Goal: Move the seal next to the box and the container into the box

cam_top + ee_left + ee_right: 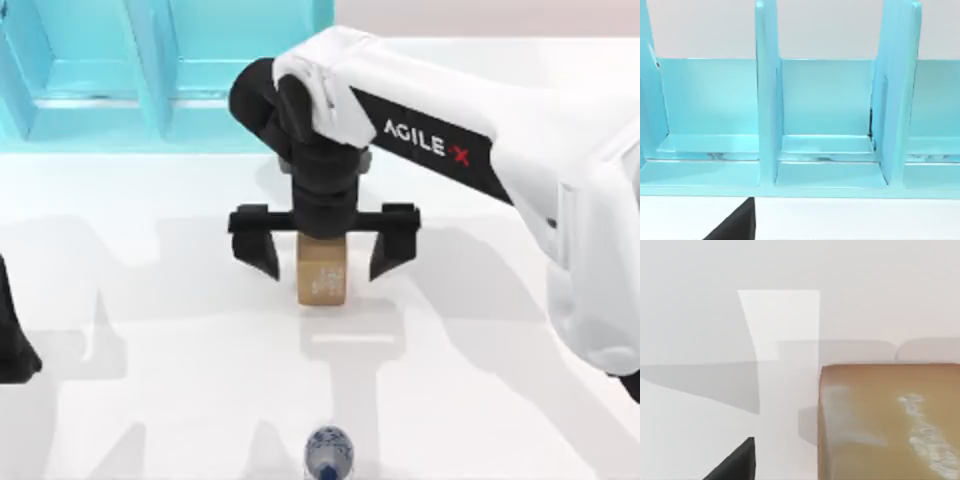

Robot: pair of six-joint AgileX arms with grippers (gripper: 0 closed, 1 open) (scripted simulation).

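Tan seal [322,273] with white markings between right gripper [324,252] fingers.

From my right wrist camera I see the seal [875,425] very close up. It is a tan-brown block with pale white marks on its face. It sits on the white table [700,315]. Grey shadows lie across the table. A black finger tip [737,465] pokes in beside the seal, not touching it.

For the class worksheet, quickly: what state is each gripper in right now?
Right gripper: open, fingers straddling the seal without gripping it.
Left gripper: parked at the table's left edge; state cannot be told.
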